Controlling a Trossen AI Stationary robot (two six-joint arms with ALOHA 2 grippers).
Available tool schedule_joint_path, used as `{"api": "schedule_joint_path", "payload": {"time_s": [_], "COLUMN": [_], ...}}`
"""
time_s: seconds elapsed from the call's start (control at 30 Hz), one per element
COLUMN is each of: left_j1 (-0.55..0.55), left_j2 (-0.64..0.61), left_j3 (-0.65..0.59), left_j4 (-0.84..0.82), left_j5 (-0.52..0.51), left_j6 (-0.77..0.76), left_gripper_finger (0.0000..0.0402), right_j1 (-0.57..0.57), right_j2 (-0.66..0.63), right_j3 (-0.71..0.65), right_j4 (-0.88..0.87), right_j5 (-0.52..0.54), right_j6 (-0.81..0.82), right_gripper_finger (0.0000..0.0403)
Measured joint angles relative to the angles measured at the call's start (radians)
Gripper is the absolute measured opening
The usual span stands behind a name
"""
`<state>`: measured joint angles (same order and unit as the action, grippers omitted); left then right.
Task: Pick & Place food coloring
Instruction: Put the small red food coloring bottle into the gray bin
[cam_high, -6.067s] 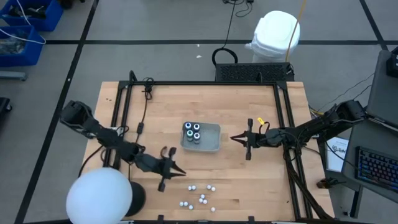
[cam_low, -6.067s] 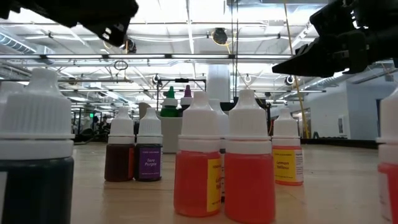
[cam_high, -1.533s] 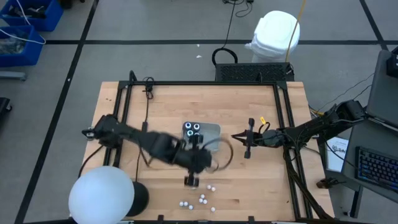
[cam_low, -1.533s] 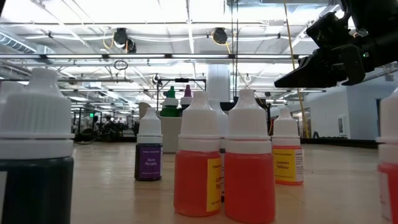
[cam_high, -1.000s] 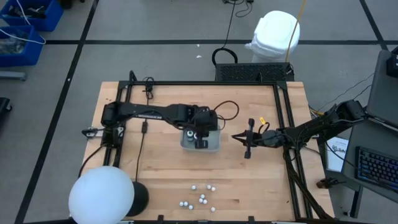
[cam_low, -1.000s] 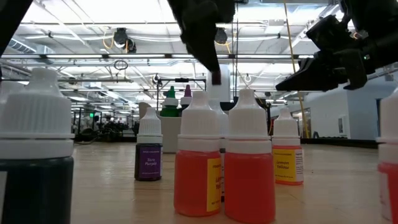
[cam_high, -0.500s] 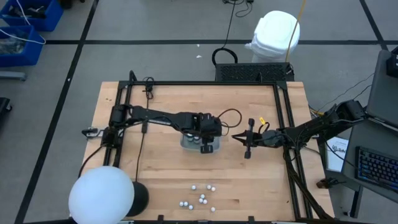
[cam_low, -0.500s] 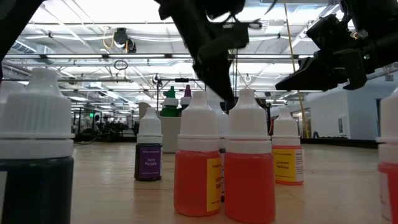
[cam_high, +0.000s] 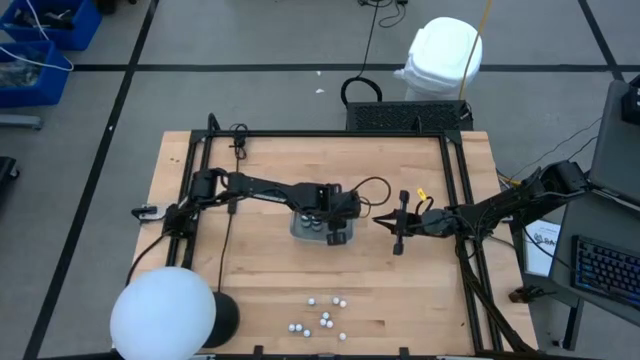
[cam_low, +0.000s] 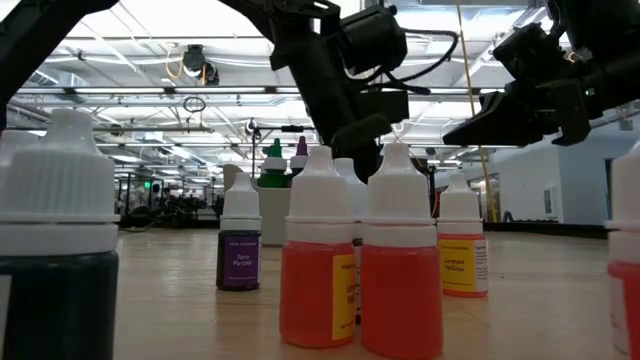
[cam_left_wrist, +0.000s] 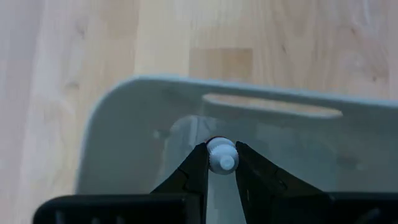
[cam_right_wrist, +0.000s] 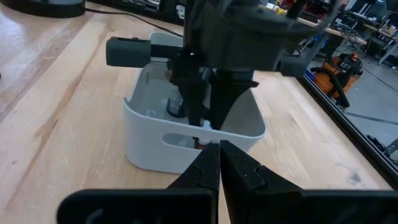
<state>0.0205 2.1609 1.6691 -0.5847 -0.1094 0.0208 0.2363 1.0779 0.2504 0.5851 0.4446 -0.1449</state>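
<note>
The left gripper (cam_high: 334, 232) reaches down into the grey tray (cam_high: 349, 238) at the centre of the wooden table (cam_high: 260, 280) in the high view, its two dark fingers (cam_left_wrist: 191, 173) pinching the white cap of a small food-coloring bottle (cam_left_wrist: 221, 155) inside the tray, as the left wrist view shows at centre frame. The left arm stretches in from the table's left edge across the middle of the frame. Just right of the tray, the right gripper (cam_high: 378, 222) hangs beside it without touching, its fingertips pressed together and pointed at the tray wall; the right wrist view looks over those closed fingers at the tray, in the middle of that frame, where the left gripper stands between its walls and at least one dark bottle (cam_right_wrist: 175, 104) sits inside. In the high view, a loose cluster of white-capped bottles (cam_high: 322, 318) stands at lower centre, near the table's front edge and well apart from the tray. The low view, level with the tabletop, shows these up close: two red bottles (cam_low: 360, 290) at centre, a yellow bottle (cam_low: 461, 255) to their right, a purple bottle (cam_low: 240, 250) to their left and a dark bottle (cam_low: 60, 260) filling the left edge. A white dome (cam_high: 162, 318) sits at the lower left corner of the table.
</note>
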Motion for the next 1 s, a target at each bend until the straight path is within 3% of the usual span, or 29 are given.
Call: {"api": "schedule_joint_path", "payload": {"time_s": [1.0], "left_j1": [0.006], "left_j2": [0.014], "left_j3": [0.023], "left_j4": [-0.004], "left_j5": [0.03], "left_j6": [-0.011], "left_gripper_finger": [0.0085], "right_j1": [0.0], "right_j2": [0.0], "right_j3": [0.0], "right_j4": [0.001], "right_j5": [0.0], "right_j6": [-0.001], "right_gripper_finger": [0.0004]}}
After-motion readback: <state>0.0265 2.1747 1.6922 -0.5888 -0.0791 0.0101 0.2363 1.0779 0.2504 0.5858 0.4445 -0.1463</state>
